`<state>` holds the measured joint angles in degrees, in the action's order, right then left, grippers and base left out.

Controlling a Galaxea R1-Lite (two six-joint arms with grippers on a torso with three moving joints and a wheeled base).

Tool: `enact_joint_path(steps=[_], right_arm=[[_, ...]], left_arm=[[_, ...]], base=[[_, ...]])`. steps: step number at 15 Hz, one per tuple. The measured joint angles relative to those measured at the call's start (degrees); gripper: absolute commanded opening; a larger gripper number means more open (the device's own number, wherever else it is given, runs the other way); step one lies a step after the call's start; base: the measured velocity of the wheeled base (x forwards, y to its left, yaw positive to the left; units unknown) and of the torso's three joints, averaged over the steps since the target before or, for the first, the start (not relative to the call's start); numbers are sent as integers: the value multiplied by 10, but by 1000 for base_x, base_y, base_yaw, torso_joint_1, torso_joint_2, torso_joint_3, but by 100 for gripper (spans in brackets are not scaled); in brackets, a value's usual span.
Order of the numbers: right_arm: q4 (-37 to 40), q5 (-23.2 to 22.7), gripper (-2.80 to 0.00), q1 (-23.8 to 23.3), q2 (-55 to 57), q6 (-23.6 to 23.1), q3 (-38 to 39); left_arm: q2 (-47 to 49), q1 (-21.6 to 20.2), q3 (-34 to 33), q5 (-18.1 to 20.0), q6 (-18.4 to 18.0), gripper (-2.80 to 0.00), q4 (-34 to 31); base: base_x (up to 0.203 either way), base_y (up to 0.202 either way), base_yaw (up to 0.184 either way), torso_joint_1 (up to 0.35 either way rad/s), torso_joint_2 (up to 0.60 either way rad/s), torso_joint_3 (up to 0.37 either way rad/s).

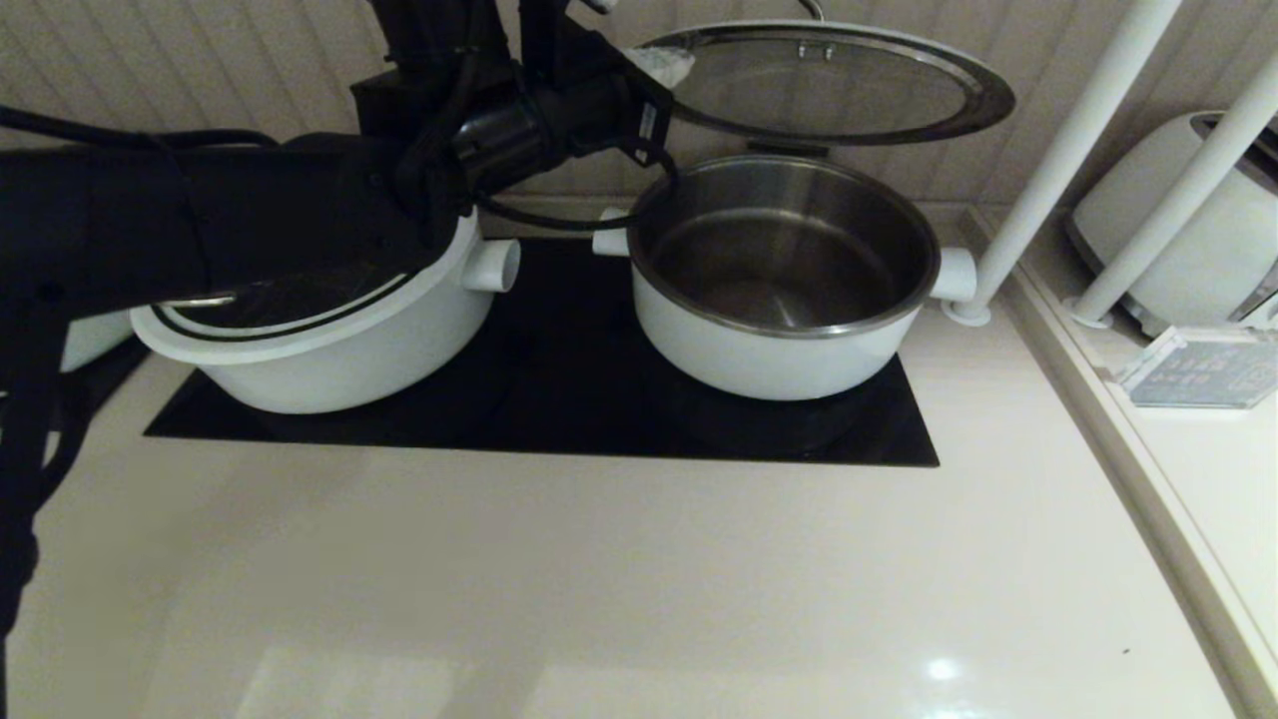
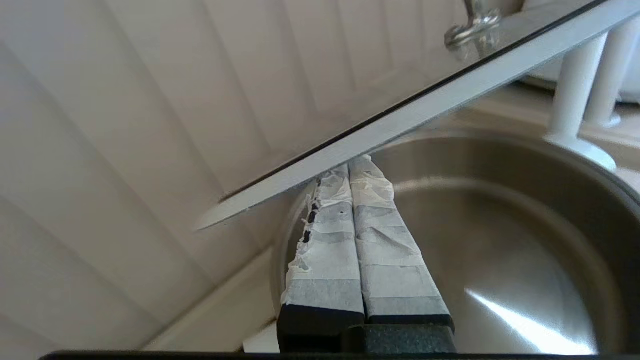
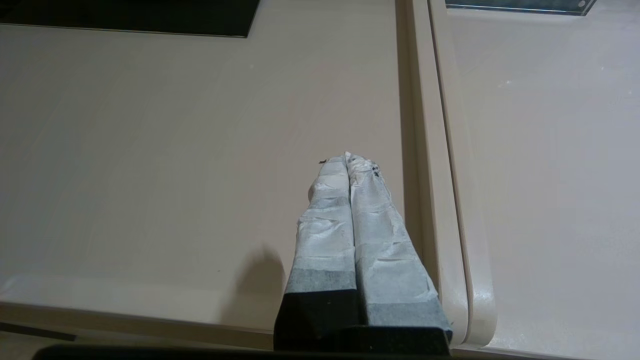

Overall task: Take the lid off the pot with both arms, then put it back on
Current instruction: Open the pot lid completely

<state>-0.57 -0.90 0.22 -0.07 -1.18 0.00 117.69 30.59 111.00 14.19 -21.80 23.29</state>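
A round glass lid with a wide white rim and black ring (image 1: 829,85) hangs tilted in the air above the wide white pot with a steel inside (image 1: 784,275), which stands open on the right half of a flat black cooktop (image 1: 559,399). The pot's steel bowl holds nothing visible but reflected light. The left gripper (image 2: 350,170), its tape-wrapped fingers (image 2: 325,240) pressed flat together, sits under the lid's near-left edge, fingertips against the white rim (the lid rests on them rather than being pinched). Whether anything else supports the lid at its far side cannot be told.

On the cooktop's left half sits a second white pot (image 1: 329,350), its own glass lid (image 1: 270,305) in place and partly hidden by the bulky black left arm (image 1: 250,220).

The right gripper (image 3: 348,160), fingers likewise clenched on nothing, hovers over the beige countertop (image 3: 175,150) beside a raised seam.
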Motion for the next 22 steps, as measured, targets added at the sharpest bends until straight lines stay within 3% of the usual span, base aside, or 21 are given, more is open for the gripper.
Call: enact_joint_path(steps=[7, 10, 22], right_arm=[[0, 0, -280, 0, 0, 0, 0], [0, 0, -280, 0, 0, 0, 0], [0, 0, -280, 0, 0, 0, 0]], left_arm=[[-3, 0, 1, 0, 0, -280, 3], [1, 2, 2, 1, 2, -280, 45], [-3, 11, 7, 5, 7, -280, 108]], base=[[0, 0, 0, 0, 0, 0], [0, 0, 0, 0, 0, 0], [0, 0, 0, 0, 0, 0]])
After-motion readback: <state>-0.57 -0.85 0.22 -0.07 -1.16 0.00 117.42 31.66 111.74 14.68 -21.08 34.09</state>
